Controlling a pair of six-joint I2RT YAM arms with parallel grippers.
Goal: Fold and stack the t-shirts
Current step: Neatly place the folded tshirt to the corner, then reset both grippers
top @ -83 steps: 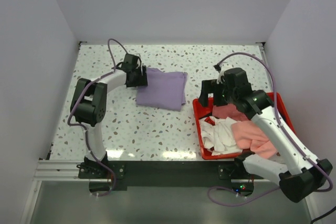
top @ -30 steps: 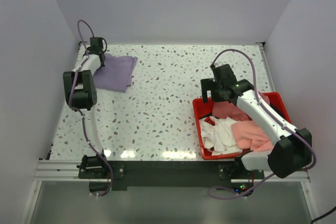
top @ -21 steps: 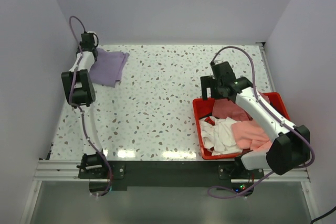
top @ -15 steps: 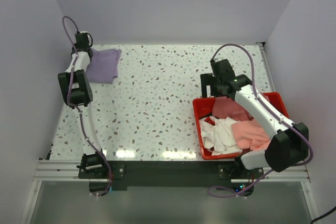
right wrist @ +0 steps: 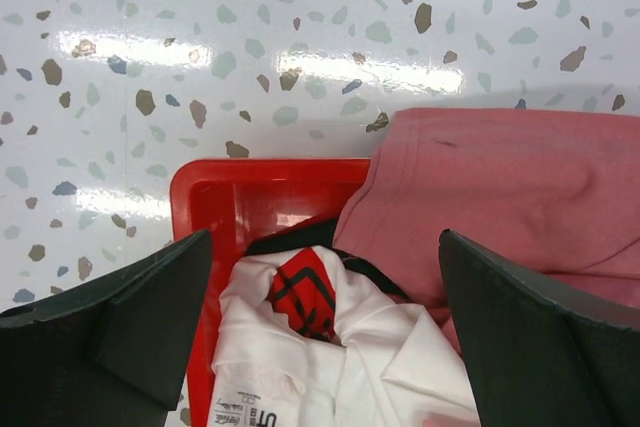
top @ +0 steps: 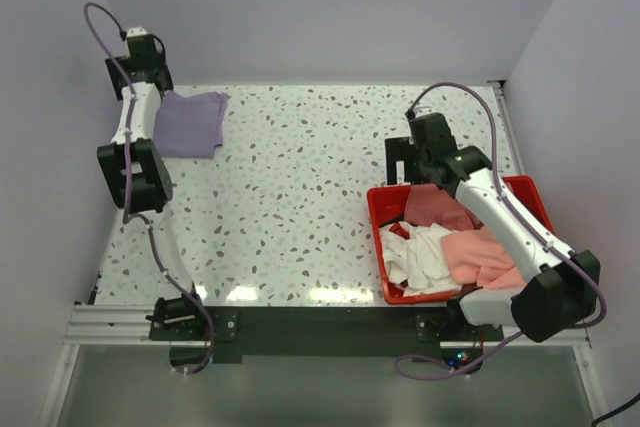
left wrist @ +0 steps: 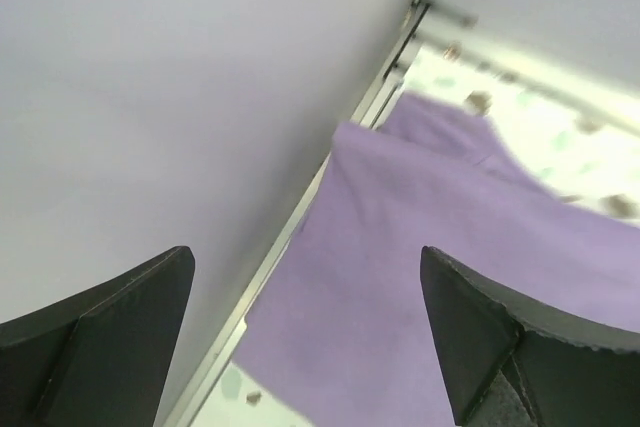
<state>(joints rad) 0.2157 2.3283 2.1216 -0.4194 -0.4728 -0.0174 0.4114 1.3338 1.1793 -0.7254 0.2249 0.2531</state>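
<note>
A folded purple t-shirt (top: 190, 123) lies at the table's far left corner, against the left wall; it fills only part of the left wrist view (left wrist: 470, 247). My left gripper (top: 143, 54) is raised above its far left edge, open and empty (left wrist: 310, 347). A red bin (top: 381, 209) at the right holds a white t-shirt (top: 420, 252), a dark pink one (top: 440, 209) and a salmon one (top: 485, 257). My right gripper (top: 412, 159) hovers over the bin's far left corner, open and empty (right wrist: 325, 337). The right wrist view shows the white shirt (right wrist: 330, 367) and the pink shirt (right wrist: 500, 187).
White walls close in the table on three sides. A metal rail (left wrist: 290, 237) runs along the left wall beside the purple shirt. The speckled tabletop (top: 300, 187) stretches between the purple shirt and the bin.
My left gripper slid the purple shirt from the table's middle to the far left corner, let it go and rose. My right gripper shifted slightly above the bin's far corner.
</note>
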